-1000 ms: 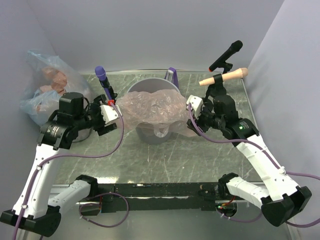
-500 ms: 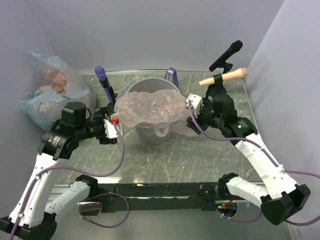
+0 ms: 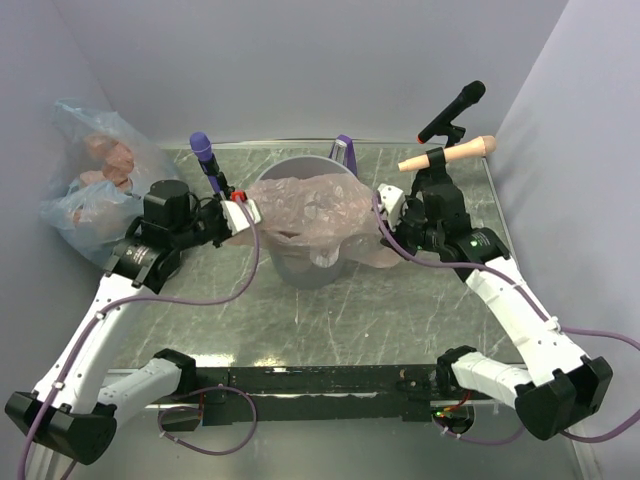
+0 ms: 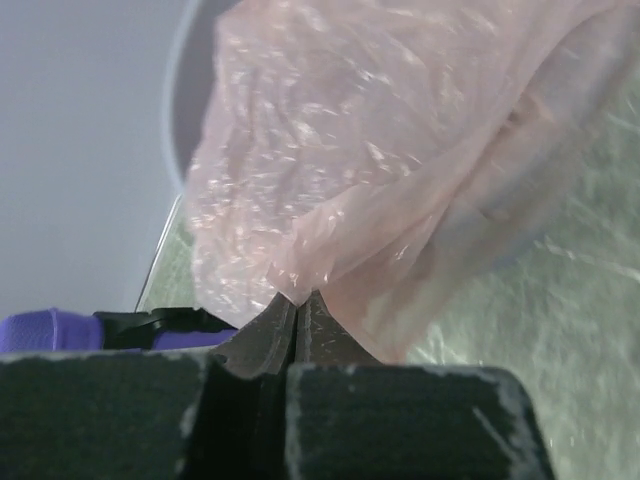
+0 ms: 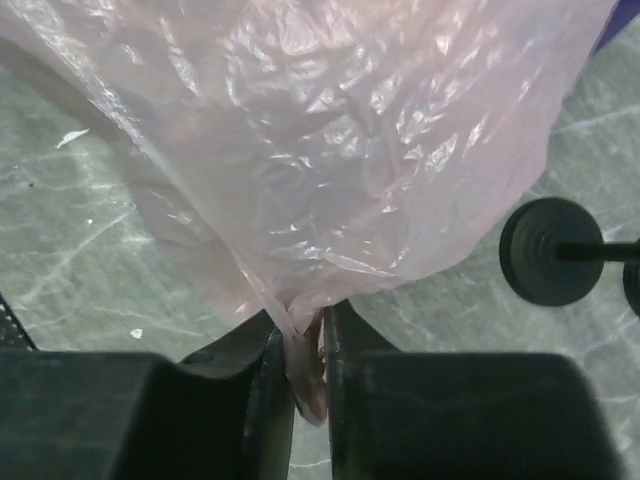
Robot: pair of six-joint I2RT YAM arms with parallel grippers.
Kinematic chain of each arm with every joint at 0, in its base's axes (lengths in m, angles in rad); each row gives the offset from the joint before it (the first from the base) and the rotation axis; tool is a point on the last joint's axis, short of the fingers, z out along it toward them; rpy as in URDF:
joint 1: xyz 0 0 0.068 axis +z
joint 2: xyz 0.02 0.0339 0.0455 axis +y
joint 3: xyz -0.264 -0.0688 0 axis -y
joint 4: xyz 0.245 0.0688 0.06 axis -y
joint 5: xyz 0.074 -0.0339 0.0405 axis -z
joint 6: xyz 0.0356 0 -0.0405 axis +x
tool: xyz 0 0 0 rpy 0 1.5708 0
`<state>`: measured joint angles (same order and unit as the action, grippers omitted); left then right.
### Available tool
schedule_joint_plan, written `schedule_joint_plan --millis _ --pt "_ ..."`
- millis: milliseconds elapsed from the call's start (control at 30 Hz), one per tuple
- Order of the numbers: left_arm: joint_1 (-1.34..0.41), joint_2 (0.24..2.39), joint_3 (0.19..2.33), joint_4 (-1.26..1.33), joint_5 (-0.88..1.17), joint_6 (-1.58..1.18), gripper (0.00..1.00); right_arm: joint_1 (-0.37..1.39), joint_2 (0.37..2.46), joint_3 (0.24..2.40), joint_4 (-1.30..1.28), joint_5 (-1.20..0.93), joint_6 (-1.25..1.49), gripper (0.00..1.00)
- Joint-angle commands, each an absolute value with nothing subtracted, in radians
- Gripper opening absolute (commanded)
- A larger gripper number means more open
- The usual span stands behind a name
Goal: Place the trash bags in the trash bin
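left gripper [image 4: 296,318] and right gripper [image 5: 306,365] each pinch shut on the crinkly pink plastic trash bag [image 3: 305,205] draped over the round grey plastic bin [image 3: 300,268]; next, it likely needs lowering inside

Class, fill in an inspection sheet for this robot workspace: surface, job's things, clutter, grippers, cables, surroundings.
Surface: green marbled table, scuffed.
Job's things: pink trash bag draped over the grey trash bin; filled clear trash bag far left.
Clutter: purple microphone, black microphone, beige rod, purple box behind the bin.
Grippers: left gripper shut on the pink bag's left edge; right gripper shut on its right edge.
Cables: purple cables along both arms.
Surroundings: plain walls on three sides.
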<state>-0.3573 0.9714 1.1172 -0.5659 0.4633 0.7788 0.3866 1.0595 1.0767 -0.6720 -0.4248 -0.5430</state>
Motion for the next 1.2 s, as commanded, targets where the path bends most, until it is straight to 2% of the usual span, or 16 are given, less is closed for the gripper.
schedule_joint_plan --millis 0,367,567,967,1167 --pt "-0.360 0.992 1.147 -0.390 0.378 0.577 0.01 0.341 1.089 1.155 -0.621 -0.412 -0.548 0.11" --pt "-0.337 1.150 1.167 -0.161 0.129 0.322 0.01 0.287 1.288 1.396 -0.586 -0.526 -0.543 0.11" --pt "-0.301 1.221 1.212 -0.132 0.068 0.230 0.01 0.249 1.397 1.482 -0.558 -0.575 -0.500 0.11" --pt "-0.261 1.374 1.256 -0.072 0.186 0.063 0.01 0.199 1.554 1.591 -0.538 -0.744 -0.384 0.10" --pt "-0.255 1.451 1.275 -0.049 0.229 0.026 0.01 0.196 1.653 1.637 -0.506 -0.756 -0.312 0.11"
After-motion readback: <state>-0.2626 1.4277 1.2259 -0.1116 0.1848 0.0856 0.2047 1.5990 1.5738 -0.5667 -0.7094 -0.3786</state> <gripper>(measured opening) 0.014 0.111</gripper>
